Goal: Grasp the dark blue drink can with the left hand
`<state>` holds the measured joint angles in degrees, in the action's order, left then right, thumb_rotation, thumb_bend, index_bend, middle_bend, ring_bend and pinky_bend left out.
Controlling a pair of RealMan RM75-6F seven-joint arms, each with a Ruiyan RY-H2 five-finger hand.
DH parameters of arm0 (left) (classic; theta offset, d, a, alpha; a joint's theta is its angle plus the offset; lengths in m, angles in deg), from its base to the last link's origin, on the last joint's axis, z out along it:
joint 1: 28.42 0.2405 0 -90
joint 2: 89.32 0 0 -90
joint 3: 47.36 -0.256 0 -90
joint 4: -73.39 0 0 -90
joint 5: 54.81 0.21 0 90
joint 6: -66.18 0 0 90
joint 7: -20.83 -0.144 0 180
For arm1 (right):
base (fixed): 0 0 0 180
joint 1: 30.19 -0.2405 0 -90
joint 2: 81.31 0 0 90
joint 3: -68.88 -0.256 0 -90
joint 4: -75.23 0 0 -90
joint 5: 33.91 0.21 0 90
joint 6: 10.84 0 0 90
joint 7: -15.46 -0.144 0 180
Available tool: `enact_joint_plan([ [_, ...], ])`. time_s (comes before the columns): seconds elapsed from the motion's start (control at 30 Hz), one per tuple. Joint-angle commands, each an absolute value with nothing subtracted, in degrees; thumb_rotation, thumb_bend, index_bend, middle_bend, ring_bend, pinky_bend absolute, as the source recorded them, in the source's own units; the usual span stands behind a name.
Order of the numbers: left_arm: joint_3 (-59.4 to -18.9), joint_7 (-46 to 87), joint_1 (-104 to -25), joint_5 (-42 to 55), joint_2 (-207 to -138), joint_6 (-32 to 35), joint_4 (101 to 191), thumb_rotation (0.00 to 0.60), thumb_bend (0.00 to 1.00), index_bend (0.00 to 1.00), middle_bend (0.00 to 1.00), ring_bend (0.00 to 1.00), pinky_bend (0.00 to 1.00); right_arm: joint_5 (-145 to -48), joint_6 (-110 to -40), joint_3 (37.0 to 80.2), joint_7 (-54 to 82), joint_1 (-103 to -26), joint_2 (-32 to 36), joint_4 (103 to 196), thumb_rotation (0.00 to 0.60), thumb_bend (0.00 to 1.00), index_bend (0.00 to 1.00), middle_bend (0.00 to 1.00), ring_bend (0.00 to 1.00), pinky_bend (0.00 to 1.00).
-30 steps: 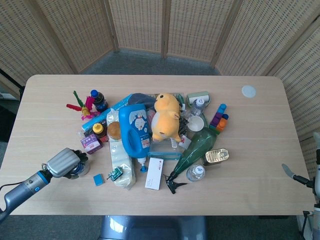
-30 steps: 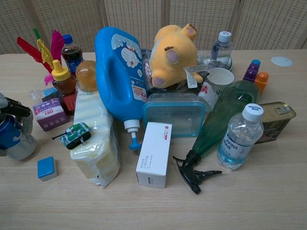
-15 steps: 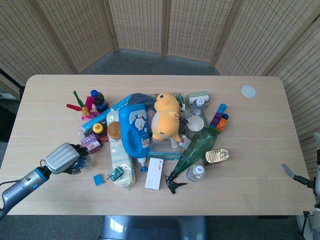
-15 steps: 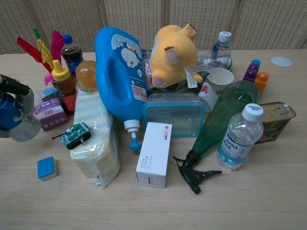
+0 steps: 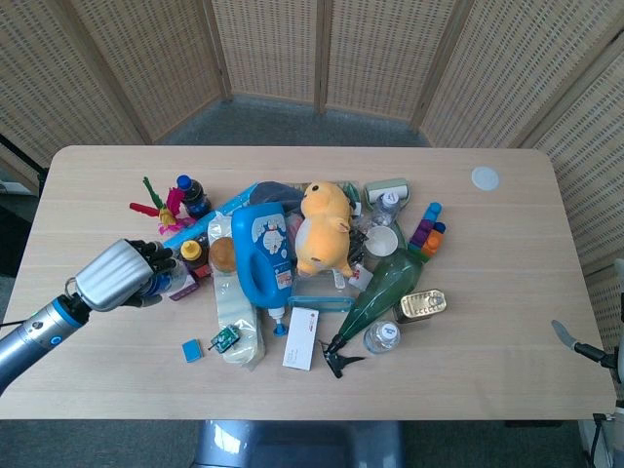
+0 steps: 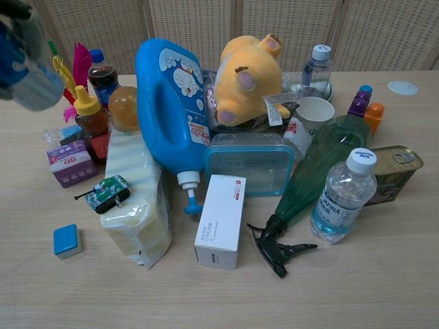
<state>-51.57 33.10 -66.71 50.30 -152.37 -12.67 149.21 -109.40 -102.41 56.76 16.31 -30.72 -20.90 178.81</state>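
Note:
My left hand (image 5: 119, 274) grips the dark blue drink can (image 6: 8, 49) and holds it up off the table, at the left end of the clutter. In the chest view the can shows blurred at the top left corner, with the left hand (image 6: 34, 86) wrapped around it. From the head view the back of the hand covers the can only partly. Only a small grey part of my right hand (image 5: 565, 334) shows, at the table's right edge, and how its fingers lie is unclear.
Close to the raised hand stand a purple box (image 6: 70, 164), a yellow-capped bottle (image 6: 90, 113) and coloured feathers (image 6: 65, 72). A toy tank (image 6: 108, 192) and a blue block (image 6: 67, 240) lie below. The big blue jug (image 6: 170, 113) and yellow plush (image 6: 248, 81) fill the middle.
The left hand has lifted the can off the table and carried it up and toward the back, from beside the blue block to above the purple box.

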Motion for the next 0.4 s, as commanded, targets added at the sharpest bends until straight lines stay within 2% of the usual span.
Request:
enact_joint_plan([
  [0.03,-48.8,30.9,-68.5,48.9,-148.6,-12.0,152.7,0.6,0.13,0.57,0.51,0.55,0.71,-109.4,-102.4,56.8,16.3,-30.7,-20.9,178.8,0.454,0.0,0.0,0.0,0.0,0.0],
  [0.4,-44.7,28.5,-70.3,47.7,-142.3,-10.6,159.0,0.6,0.13,0.56,0.5,0.54,0.71,-109.6,-102.2,57.1,17.2,-30.9,-20.6,178.9,0.454,0.0,0.0,0.0,0.0,0.0],
])
